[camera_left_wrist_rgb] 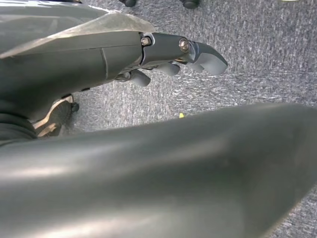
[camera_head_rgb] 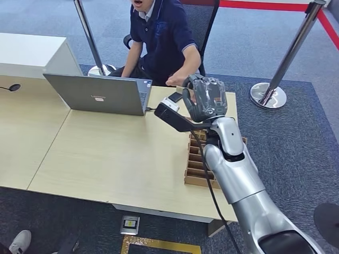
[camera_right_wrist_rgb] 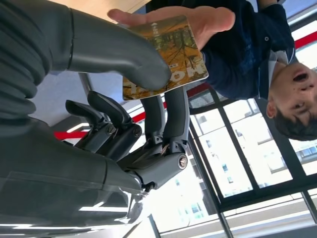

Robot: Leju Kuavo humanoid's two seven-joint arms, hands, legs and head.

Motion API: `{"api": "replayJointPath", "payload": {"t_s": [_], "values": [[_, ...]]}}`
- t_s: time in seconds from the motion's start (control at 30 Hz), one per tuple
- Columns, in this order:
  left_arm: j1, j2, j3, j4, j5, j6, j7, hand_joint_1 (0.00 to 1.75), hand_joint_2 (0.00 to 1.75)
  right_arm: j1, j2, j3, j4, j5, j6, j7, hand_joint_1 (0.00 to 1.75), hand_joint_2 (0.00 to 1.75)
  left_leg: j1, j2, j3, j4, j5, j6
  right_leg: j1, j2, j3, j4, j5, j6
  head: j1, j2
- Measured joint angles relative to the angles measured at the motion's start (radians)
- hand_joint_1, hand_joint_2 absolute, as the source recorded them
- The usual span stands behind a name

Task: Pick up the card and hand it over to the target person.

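Right wrist view: right hand (camera_right_wrist_rgb: 123,99) pinches card (camera_right_wrist_rgb: 176,54) against person's palm (camera_right_wrist_rgb: 194,20).

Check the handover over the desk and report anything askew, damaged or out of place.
Nothing stands out. The right hand pinches the card between thumb and fingers, its far edge over the person's open palm. The card looks flat and undamaged. The laptop and wooden tray sit squarely on the desk.

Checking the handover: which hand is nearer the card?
Right. The right hand pinches the card by the person's palm; the left hand hangs over carpet, with no card near it.
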Motion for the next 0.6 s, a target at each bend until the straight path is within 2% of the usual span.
{"api": "replayJointPath", "payload": {"t_s": [0.27, 0.3, 0.4, 0.43, 0.5, 0.57, 0.6], "values": [[-0.001, 0.006, -0.005, 0.000, -0.006, 0.002, 0.010, 0.00, 0.00, -0.007, 0.007, -0.002, 0.021, -0.005, -0.007, -0.010, 1.75, 1.75, 0.000, 0.000, 0.000, 0.000, 0.000, 0.000, 0.000, 0.000, 0.000, 0.000, 0.000, 0.000, 0.000, 0.000], [-0.001, 0.007, -0.006, 0.000, -0.007, 0.002, 0.011, 0.00, 0.00, -0.007, 0.011, -0.006, 0.025, -0.012, -0.011, -0.014, 1.44, 1.75, 0.000, -0.001, 0.000, 0.000, 0.000, 0.000, 0.000, 0.000, 0.000, 0.000, 0.000, 0.000, 0.000, 0.000], [-0.001, 0.008, -0.006, -0.001, -0.007, 0.004, 0.014, 0.00, 0.00, 0.011, 0.021, -0.033, 0.016, -0.055, -0.018, -0.034, 0.14, 1.75, 0.000, 0.000, 0.000, 0.000, 0.000, 0.000, 0.000, -0.001, 0.000, 0.000, 0.000, 0.000, 0.000, 0.000], [-0.001, 0.008, -0.004, -0.001, -0.006, 0.005, 0.015, 0.00, 0.00, 0.025, 0.024, -0.044, 0.002, -0.072, -0.024, -0.043, 0.00, 1.75, 0.000, 0.000, 0.000, 0.000, 0.000, 0.000, 0.000, -0.001, 0.000, 0.000, 0.000, 0.000, 0.000, 0.000], [0.000, 0.008, 0.001, -0.002, -0.001, 0.008, 0.017, 0.00, 0.00, 0.053, 0.024, -0.062, -0.037, -0.102, -0.041, -0.058, 0.00, 1.75, 0.000, -0.001, 0.000, 0.000, 0.000, 0.000, 0.000, -0.001, 0.000, -0.001, 0.000, 0.000, 0.000, 0.000], [0.002, 0.008, 0.005, -0.003, 0.001, 0.010, 0.026, 0.00, 0.00, 0.113, 0.005, -0.077, -0.137, -0.142, -0.058, -0.067, 0.00, 0.87, 0.001, -0.002, 0.000, -0.001, 0.000, 0.000, 0.001, -0.001, 0.001, -0.001, 0.000, 0.000, 0.000, 0.000], [0.003, 0.008, 0.005, -0.003, 0.001, 0.010, 0.030, 0.00, 0.00, 0.131, -0.001, -0.080, -0.167, -0.152, -0.061, -0.069, 0.00, 0.58, 0.001, -0.002, 0.000, -0.001, 0.000, 0.000, 0.001, -0.002, 0.001, -0.001, 0.000, 0.000, 0.000, 0.000]]}}
